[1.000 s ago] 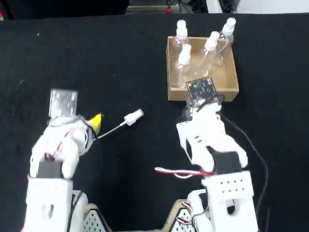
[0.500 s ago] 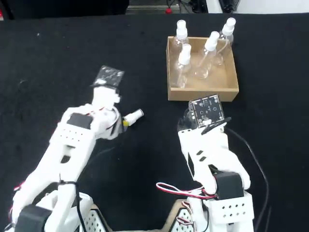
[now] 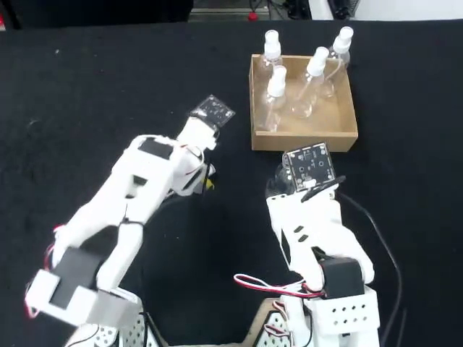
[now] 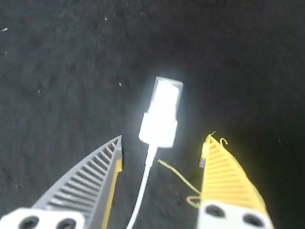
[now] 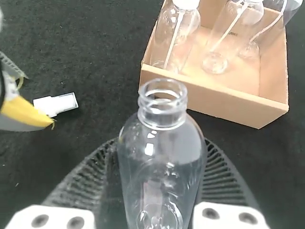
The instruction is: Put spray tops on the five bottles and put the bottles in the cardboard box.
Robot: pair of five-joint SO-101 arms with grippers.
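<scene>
left hand (image 4: pixel 164 140): spread wide, grey finger and yellow finger apart, low over the worktop, straddling the loose spray top without pinching it.
left hand, high view (image 3: pixel 206 178): near the middle of the frame, below and left of the box's near left corner.
spray top (image 4: pixel 159 114): white, lying flat on the worktop, head pointing away from the left hand, thin dip tube running back between the two fingers; a loose yellow thread lies beside it.
right hand (image 5: pixel 162 143): pressed onto the uncapped bottle, one dark ribbed finger on each side of it.
right hand, high view (image 3: pixel 278 182): just below the box's near wall, lower centre right.
uncapped bottle (image 5: pixel 162 157): clear plastic, upright, neck open, no top on it.
cardboard box (image 3: pixel 304 137): upper right of the high view, open, on the worktop just beyond the right hand.
capped bottles (image 3: pixel 277 81): four in the box, clear, each with a white spray top.
worktop (image 3: pixel 108 87): black cloth.
</scene>
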